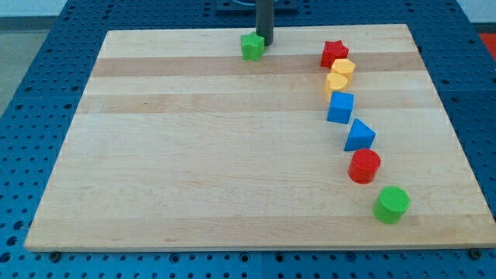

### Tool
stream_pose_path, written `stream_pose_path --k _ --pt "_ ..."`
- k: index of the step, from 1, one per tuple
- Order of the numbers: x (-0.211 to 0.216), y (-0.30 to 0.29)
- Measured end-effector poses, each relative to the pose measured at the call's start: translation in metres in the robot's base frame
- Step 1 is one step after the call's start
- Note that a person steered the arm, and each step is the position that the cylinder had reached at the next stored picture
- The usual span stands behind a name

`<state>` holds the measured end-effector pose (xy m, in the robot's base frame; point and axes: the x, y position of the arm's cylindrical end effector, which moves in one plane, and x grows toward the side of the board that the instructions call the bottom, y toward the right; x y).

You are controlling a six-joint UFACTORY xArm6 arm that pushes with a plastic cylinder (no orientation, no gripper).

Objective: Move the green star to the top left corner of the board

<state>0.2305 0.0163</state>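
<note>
**A:** Entry. Where is the green star (252,46)?

**B:** Near the view's top edge of the board (194,170), a little left of centre. Not in the top left corner; a long run of bare wood lies between it and that corner.

**A:** My tip (265,43)?

**B:** Just at the star's right side, touching or very nearly so; I cannot tell which from this view. The rod comes down from the view's top. No gripper here, so nothing is grasped or clenched: the rod can only press against the block's side.

**A:** Why that side?

**B:** My reading: a push goes away from the tip, so standing on the right of the star sends it toward the view's left, along the top edge. That is the direction the task wants.

**A:** Other blocks?

**B:** 7, all well apart from the star, in a loose curved line down the view's right: red star (334,53), 2 yellow blocks touching one another (upper yellow block (344,68), lower yellow block (335,82); shapes unclear), blue cube (340,107), blue triangular block (359,136), red cylinder (364,166), green cylinder (391,204). None lies on the leftward path.

**A:** Risk?

**B:** The star sits close to the top edge. If the tip presses off centre, it could rotate or slip past the tip, perhaps off the board. Judged progress: early, most of the travel remains.
</note>
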Motion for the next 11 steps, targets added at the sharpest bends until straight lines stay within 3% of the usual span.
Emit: stream_pose_path --k 1,3,6,9,10,11 --pt "0.008 0.026" --pt "0.021 0.016" --pt "0.021 -0.066" --pt "0.021 -0.201" --pt "0.021 -0.204" --pt "0.027 -0.132"
